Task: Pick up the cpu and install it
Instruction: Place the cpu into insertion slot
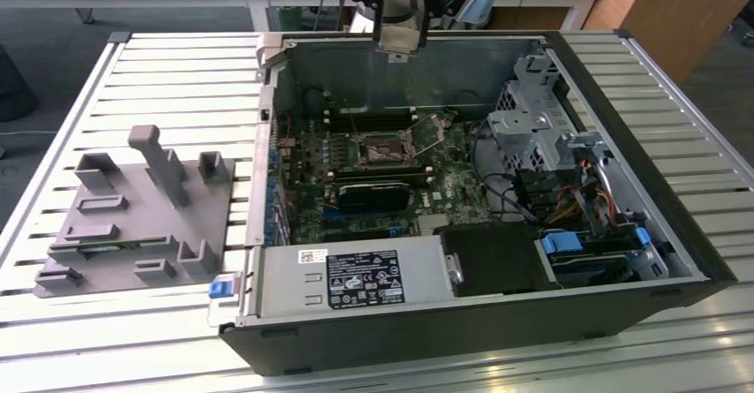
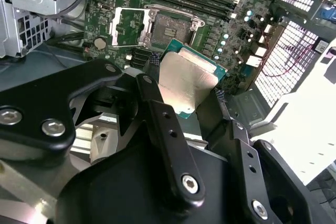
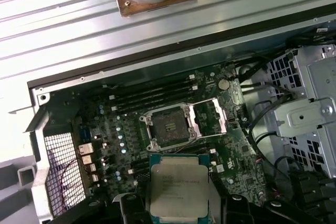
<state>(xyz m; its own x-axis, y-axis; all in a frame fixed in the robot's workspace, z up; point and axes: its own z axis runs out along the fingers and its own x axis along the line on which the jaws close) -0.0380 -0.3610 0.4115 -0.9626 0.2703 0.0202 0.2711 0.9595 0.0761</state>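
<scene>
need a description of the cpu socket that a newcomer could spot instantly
Start at the open computer case on the slatted table, and look at its green motherboard. Near the board's middle, beside the long memory slots, sits the socket. It is the one square metal frame with its lid swung open, unlike the closed black block next to it.

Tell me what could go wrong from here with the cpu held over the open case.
The gripper pinches the silver-grey square cpu by its edges; it could slip or tilt.
Lowered skewed, it could damage the dark metal-framed socket or catch its opened plate.
</scene>
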